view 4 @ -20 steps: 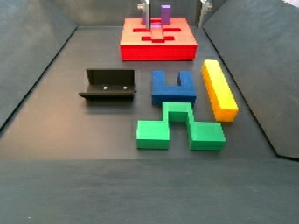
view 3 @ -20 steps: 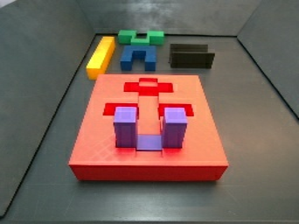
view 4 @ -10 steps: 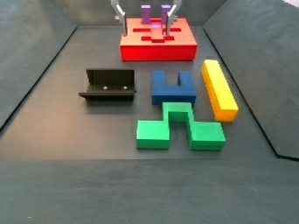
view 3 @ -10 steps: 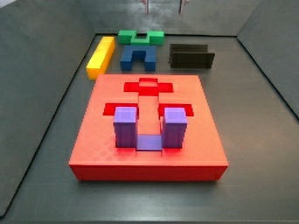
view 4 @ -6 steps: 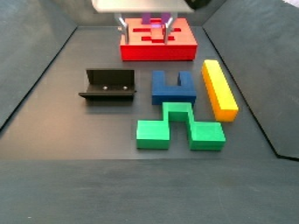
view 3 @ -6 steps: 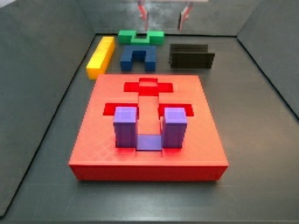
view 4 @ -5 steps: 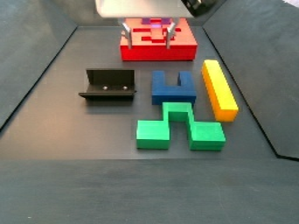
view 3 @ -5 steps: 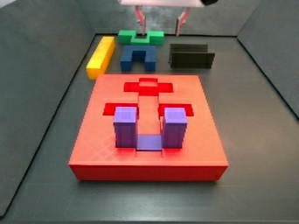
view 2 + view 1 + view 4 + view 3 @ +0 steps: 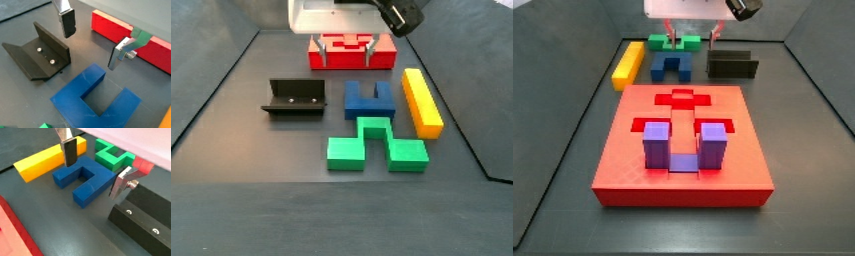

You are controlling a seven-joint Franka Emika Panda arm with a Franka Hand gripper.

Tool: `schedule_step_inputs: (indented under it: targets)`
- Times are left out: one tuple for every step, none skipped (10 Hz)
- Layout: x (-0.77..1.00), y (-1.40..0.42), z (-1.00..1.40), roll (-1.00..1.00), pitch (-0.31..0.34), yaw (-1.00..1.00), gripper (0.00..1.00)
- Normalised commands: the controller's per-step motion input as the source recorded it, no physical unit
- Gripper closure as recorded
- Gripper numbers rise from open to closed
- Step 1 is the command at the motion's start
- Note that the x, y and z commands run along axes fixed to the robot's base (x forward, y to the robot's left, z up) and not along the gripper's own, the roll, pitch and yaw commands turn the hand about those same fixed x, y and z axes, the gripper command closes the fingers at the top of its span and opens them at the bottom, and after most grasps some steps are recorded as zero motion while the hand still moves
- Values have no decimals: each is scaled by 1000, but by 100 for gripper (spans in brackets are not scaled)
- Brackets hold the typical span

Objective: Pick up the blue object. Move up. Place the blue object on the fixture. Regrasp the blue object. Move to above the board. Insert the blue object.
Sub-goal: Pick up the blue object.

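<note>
Jaws stand wide with nothing between them; the gripper point(image 9: 93, 170) hangs above the blue object point(image 9: 85, 179), not touching it. That dark blue U-shaped block point(image 9: 370, 99) lies on the floor between the fixture point(image 9: 293, 98) and a yellow bar point(image 9: 421, 100), just beside a green block point(image 9: 374, 142). Behind the gripper sits the red board point(image 9: 350, 58), which carries a purple U-shaped block point(image 9: 684, 146).

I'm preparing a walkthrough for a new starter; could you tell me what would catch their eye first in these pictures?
Probably the big red board with a purple U-shaped block standing in it. Next, the open gripper hanging above the blue object, which lies flat between the fixture and a yellow bar.
</note>
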Motion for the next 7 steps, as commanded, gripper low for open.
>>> schedule_step_inputs:
  targets:
    - [0, 0, -223, 39, 0, 234, 0]
    - [-63, 0, -200, 17, 0, 134, 0]
    - [-111, 0, -214, 21, 0, 106, 0]
    - [-126, 0, -220, 30, 0, 71, 0]
    - [-114, 0, -206, 27, 0, 23, 0]
    - [-71, 0, -203, 39, 0, 0, 0]
    - [0, -11, -166, 47, 0, 0, 0]
